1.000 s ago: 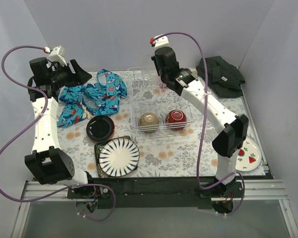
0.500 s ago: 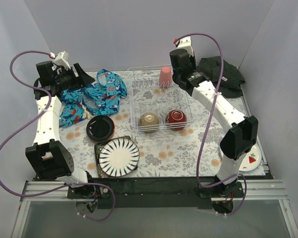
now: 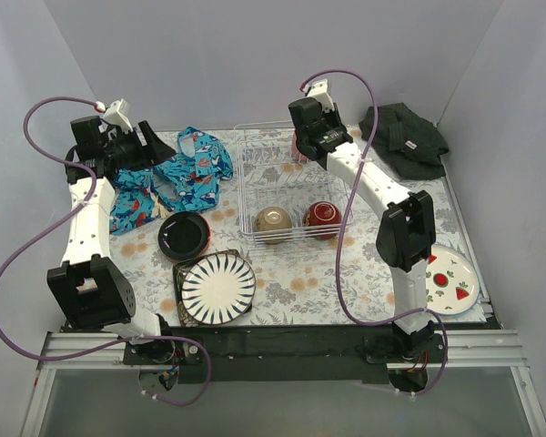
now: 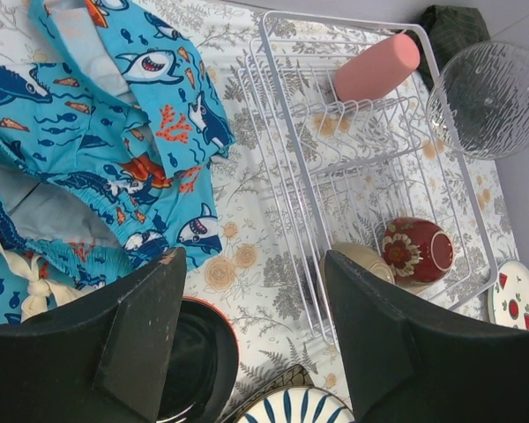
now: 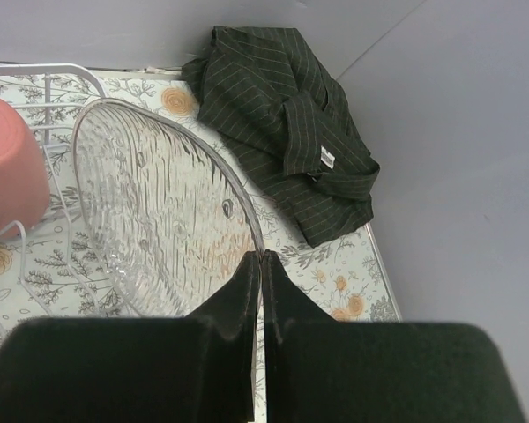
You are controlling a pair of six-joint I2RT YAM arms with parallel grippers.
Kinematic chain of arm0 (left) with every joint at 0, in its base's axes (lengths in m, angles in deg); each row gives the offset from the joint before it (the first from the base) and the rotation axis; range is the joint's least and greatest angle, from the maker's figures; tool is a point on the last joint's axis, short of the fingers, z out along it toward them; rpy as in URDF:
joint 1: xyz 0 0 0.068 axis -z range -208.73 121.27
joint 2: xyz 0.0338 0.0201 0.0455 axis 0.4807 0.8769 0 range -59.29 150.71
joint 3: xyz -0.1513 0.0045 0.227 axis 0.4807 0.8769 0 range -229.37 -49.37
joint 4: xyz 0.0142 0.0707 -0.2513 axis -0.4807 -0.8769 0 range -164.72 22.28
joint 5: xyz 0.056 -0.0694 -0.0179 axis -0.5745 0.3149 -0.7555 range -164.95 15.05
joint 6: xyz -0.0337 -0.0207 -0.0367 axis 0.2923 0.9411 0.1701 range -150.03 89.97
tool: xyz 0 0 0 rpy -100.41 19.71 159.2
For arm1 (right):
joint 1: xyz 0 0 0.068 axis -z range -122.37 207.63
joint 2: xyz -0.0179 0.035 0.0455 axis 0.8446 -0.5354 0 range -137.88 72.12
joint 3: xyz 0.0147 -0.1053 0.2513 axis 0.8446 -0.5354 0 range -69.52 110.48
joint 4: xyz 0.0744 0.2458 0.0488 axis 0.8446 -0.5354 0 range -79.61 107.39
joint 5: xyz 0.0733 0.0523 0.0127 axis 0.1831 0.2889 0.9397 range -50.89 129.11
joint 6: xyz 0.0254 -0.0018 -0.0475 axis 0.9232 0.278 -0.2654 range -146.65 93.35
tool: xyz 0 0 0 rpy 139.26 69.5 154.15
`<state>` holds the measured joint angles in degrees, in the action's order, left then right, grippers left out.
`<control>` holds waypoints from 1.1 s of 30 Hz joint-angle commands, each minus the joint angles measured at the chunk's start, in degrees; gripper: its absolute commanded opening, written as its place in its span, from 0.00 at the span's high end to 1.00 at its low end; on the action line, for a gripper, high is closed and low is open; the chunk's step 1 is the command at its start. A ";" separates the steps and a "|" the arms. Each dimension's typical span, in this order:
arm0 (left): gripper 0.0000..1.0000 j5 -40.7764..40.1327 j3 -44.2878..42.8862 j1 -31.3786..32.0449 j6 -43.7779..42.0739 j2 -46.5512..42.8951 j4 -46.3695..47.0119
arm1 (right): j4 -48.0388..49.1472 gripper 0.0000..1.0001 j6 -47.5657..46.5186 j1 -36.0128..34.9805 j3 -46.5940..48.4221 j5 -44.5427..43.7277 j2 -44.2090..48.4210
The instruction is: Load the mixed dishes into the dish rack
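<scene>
Right wrist view: clear glass bowl (image 5: 159, 220) pinched by its thin rim in my right claw (image 5: 257, 261), closed tight on it, just beside the dish rack's (image 4: 293, 167) far right corner. I judge it rigid, slick and breakable; a rim grip may pivot. Left claw (image 4: 251, 291) gapes wide, empty, above the desk (image 4: 256, 220).

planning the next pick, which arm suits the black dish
Left. The left gripper is open and nearer the black dish; the right gripper is shut on a clear glass bowl by the dish rack.
</scene>
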<state>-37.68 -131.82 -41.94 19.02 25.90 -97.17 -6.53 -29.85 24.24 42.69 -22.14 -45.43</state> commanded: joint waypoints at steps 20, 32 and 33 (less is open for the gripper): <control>0.36 -0.71 1.68 0.91 -1.07 -0.55 -1.05 | -2.36 0.99 4.61 -1.24 7.78 -4.93 -8.57; 0.36 -0.45 3.00 1.00 -0.19 -2.22 -0.08 | -0.87 0.99 4.88 -2.65 6.10 -11.77 -6.54; 0.36 -0.19 3.35 1.00 -0.10 -2.39 -0.08 | 0.53 0.99 3.83 -2.74 6.01 -12.39 -6.37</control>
<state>-38.33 -129.20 -41.24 18.63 26.07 -97.68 -9.81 -26.42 21.33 47.91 -29.94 -53.39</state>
